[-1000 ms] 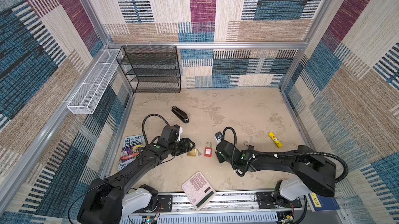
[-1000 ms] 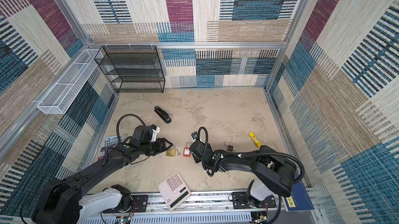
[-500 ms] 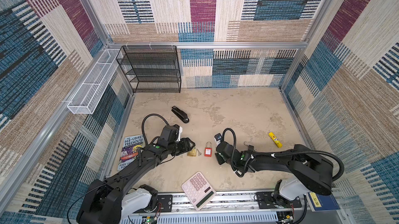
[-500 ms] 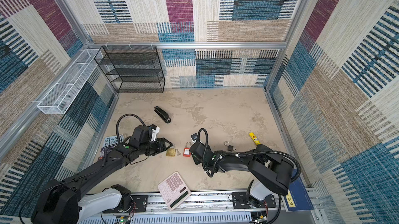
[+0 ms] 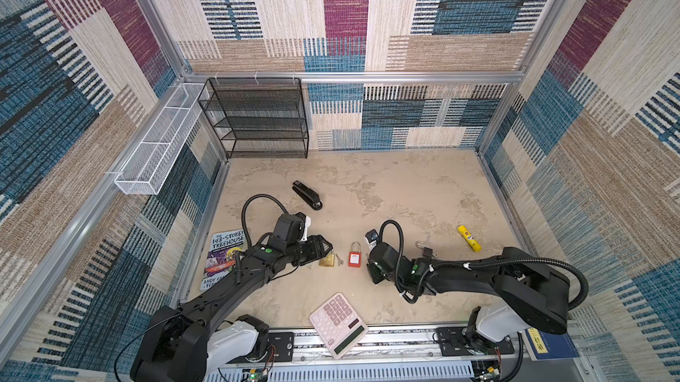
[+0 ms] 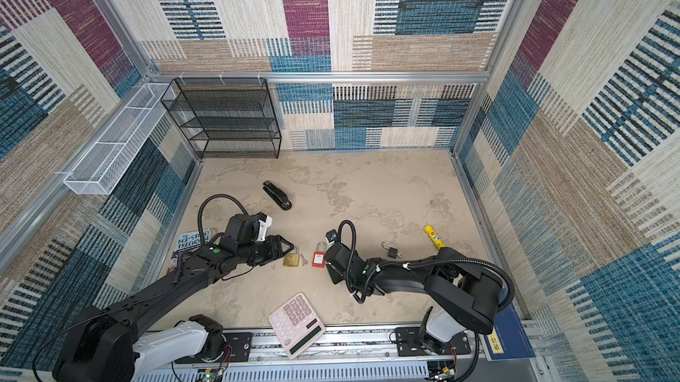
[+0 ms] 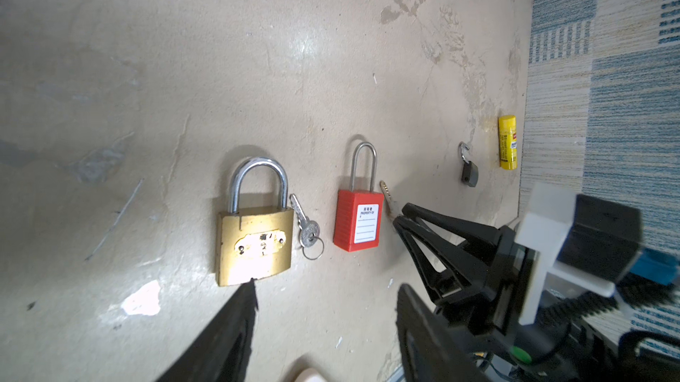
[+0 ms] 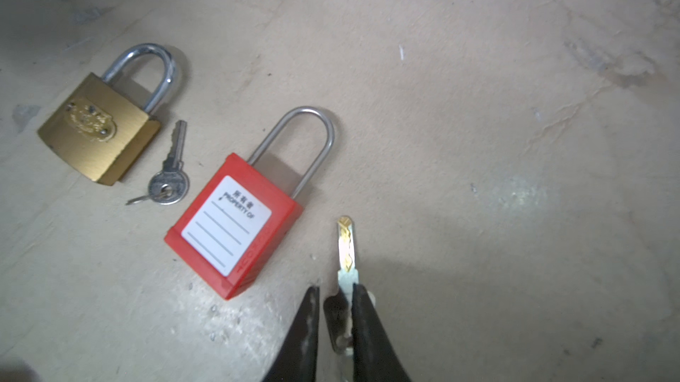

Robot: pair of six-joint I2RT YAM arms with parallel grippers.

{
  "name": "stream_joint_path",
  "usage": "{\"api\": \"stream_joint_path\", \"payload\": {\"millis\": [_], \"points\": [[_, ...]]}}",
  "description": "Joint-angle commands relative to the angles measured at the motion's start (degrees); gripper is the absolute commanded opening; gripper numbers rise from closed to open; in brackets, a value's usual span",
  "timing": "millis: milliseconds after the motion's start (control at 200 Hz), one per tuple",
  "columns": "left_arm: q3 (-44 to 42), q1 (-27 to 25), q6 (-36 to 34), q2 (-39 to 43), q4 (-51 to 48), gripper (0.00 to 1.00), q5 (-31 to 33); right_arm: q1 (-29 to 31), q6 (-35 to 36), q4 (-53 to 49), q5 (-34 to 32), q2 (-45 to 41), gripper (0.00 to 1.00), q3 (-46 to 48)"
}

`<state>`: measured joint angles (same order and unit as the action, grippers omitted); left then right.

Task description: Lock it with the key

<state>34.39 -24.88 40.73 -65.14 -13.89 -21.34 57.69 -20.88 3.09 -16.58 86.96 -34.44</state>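
Note:
A red padlock lies flat on the table, shackle closed, beside a brass padlock with a silver key next to it. My right gripper sits low just right of the red padlock. Its jaws stand slightly apart, with the dark head of a gold-tipped key between them, against one finger. The key's blade points along the table past the red body. My left gripper is open and empty, one fingertip at the brass padlock's lower edge.
A small grey padlock with its shackle open and a yellow glue stick lie to the right. A pink calculator is at the front edge, a stapler further back, a book at the left, a black shelf in the back corner.
The right arm's elbow has drifted slightly left. Both wrists and all the padlocks stay where they were.

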Motion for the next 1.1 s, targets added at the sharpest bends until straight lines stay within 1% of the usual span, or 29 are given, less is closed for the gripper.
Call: {"api": "stream_joint_path", "payload": {"millis": [0,50,135,215,275,431,576,701,882,1097], "points": [[0.5,-0.06,0.32,0.37,-0.61,0.62,-0.41,-0.03,0.61,1.93,3.51,-0.77,0.24,0.16],[0.42,0.02,0.31,0.37,-0.61,0.62,-0.37,0.02,1.43,2.09,5.23,-0.85,0.27,-0.08],[0.35,-0.04,0.38,0.39,-0.68,0.62,-0.38,0.03,1.44,1.18,5.24,-1.06,0.29,-0.88],[0.41,-0.01,0.32,0.46,-0.91,0.62,-0.45,-0.09,-0.53,-0.54,3.24,-2.0,0.31,-1.62],[0.47,0.01,0.21,0.56,-1.18,0.62,-0.28,-1.18,-1.65,-2.87,3.08,-2.1,0.32,-2.88],[0.75,0.01,-0.24,0.51,-1.62,0.62,-0.26,-4.04,-1.75,-5.92,7.57,-2.23,0.36,-4.27],[0.92,-0.07,-0.28,0.37,-1.8,0.63,-0.37,-6.45,-1.79,-10.99,5.63,-3.87,0.36,-4.09],[1.15,-0.08,-0.22,0.11,-1.71,0.63,-0.33,-8.14,-2.55,-13.55,6.04,-5.82,0.33,-2.68],[1.9,-0.07,-0.43,-0.64,-1.53,0.63,-0.54,-8.44,-2.23,-14.17,7.35,-5.79,0.18,-1.64],[1.78,-0.26,-0.55,-0.77,-1.58,0.63,-0.59,-8.4,-1.81,-13.12,11.2,-3.38,0.12,-1.42]]}}
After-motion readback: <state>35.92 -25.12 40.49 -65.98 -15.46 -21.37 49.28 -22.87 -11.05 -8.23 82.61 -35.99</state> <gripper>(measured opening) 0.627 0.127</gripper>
